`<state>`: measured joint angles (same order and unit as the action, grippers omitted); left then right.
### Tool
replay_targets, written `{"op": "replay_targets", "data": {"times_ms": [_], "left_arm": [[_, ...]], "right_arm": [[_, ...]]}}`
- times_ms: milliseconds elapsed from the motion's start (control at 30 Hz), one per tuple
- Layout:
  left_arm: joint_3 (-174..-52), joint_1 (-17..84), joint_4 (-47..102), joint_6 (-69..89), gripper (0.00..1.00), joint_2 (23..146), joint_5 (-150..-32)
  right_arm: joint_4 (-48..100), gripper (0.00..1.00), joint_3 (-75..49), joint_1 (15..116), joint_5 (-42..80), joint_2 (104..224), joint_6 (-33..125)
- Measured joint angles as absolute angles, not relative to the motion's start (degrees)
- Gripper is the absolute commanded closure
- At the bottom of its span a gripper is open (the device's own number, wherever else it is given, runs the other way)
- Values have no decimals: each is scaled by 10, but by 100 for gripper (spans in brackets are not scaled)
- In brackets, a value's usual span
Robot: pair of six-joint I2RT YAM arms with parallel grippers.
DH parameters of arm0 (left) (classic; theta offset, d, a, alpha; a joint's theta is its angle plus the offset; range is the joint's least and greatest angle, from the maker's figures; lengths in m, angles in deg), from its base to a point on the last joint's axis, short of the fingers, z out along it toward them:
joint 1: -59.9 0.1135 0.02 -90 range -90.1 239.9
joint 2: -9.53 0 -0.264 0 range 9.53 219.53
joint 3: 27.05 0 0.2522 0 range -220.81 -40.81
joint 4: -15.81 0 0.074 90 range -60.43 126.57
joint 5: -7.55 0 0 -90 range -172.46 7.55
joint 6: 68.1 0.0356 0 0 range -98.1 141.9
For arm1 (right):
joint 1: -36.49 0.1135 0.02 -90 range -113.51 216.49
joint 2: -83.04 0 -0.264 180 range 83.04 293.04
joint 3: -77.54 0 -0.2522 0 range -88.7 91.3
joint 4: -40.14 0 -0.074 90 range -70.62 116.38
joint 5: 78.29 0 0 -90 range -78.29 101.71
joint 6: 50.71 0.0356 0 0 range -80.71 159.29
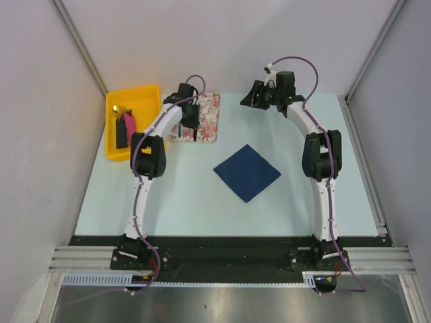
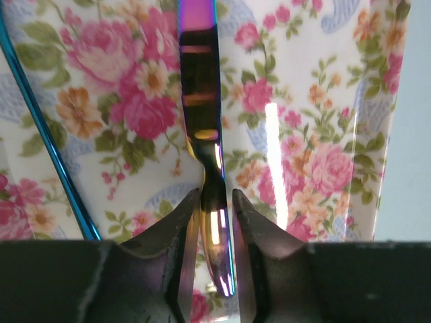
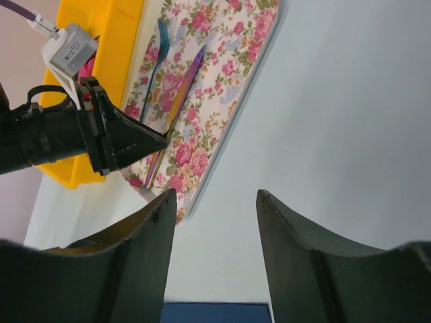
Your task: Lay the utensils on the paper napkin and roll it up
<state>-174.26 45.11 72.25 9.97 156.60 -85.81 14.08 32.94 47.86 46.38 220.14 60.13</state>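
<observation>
Left pincer (image 2: pixel 215 202) narrowed around iridescent gold-purple slender utensil (image 2: pixel 199 101) lying on pink-and-white floral mat (image 2: pixel 316 168); clamped or just short, cannot tell. Thin blue utensil (image 2: pixel 40 128) beside it on mat. Dark navy square paper napkin (image 1: pixel 247 172) mid-worktop (image 1: pixel 188 208), well apart from mat. Right pincer (image 3: pixel 215 195) part open, empty. Risk: slick thin handle slips or pivots on lift. Utensil's far end cut off in left wrist view.

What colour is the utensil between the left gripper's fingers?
The utensil is iridescent gold-to-purple; left wrist view shows it best.
</observation>
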Motion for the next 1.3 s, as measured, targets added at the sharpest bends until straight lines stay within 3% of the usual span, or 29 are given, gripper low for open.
{"op": "replay_targets", "data": {"times_ms": [200, 600, 933, 1100, 1300], "left_arm": [[-1749, 442, 748, 114, 60, 1566, -850], [-1782, 439, 741, 114, 60, 1587, -831], [-1796, 439, 736, 108, 77, 1598, -811], [-1798, 436, 740, 110, 100, 1598, -807], [-1798, 430, 737, 120, 100, 1596, -794]], "right_arm": [[143, 43, 310, 480, 472, 2191, 603], [147, 43, 299, 479, 478, 2187, 603], [147, 44, 299, 476, 477, 2187, 603], [147, 44, 299, 474, 477, 2187, 603], [146, 45, 299, 473, 477, 2187, 603]]}}
